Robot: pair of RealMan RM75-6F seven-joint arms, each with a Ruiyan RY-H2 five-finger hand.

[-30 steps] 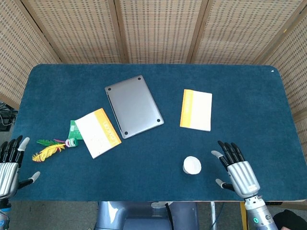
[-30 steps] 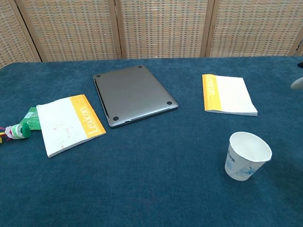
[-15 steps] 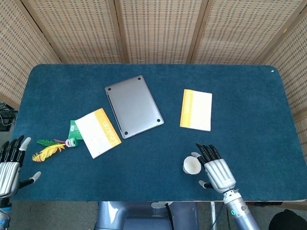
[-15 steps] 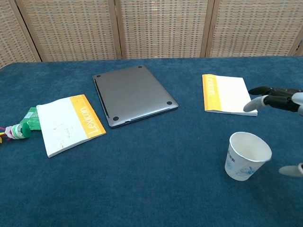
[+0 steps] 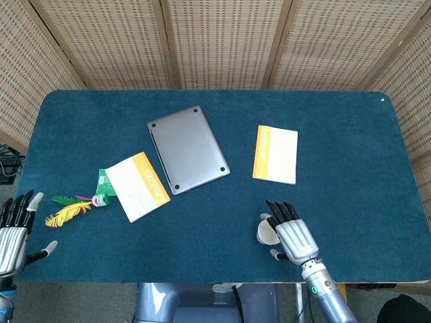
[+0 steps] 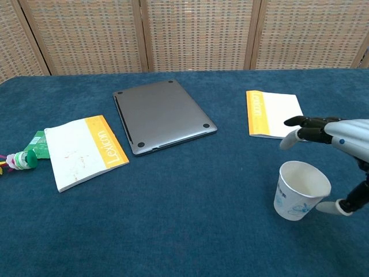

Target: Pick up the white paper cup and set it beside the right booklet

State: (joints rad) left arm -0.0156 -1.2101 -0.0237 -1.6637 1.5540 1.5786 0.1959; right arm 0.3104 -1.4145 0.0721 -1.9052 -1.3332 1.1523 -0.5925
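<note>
The white paper cup (image 6: 300, 190) stands upright near the table's front edge, partly hidden under my right hand in the head view (image 5: 264, 233). My right hand (image 5: 291, 235) hangs just to the cup's right with fingers spread over its rim and thumb low beside its base (image 6: 333, 144); it holds nothing. The right booklet (image 5: 275, 153), white with an orange spine strip, lies flat behind the cup (image 6: 275, 115). My left hand (image 5: 13, 235) hovers open above the table's front left corner, away from everything.
A closed grey laptop (image 5: 187, 149) lies mid-table. A second booklet marked Lexicon (image 5: 137, 186) lies left of it, next to a green packet and a yellow-green feather toy (image 5: 69, 210). Blue cloth covers the table (image 5: 350, 134).
My right hand has slid left from the front right area until its fingers reach over the cup. The cup and my left hand have stayed put.
</note>
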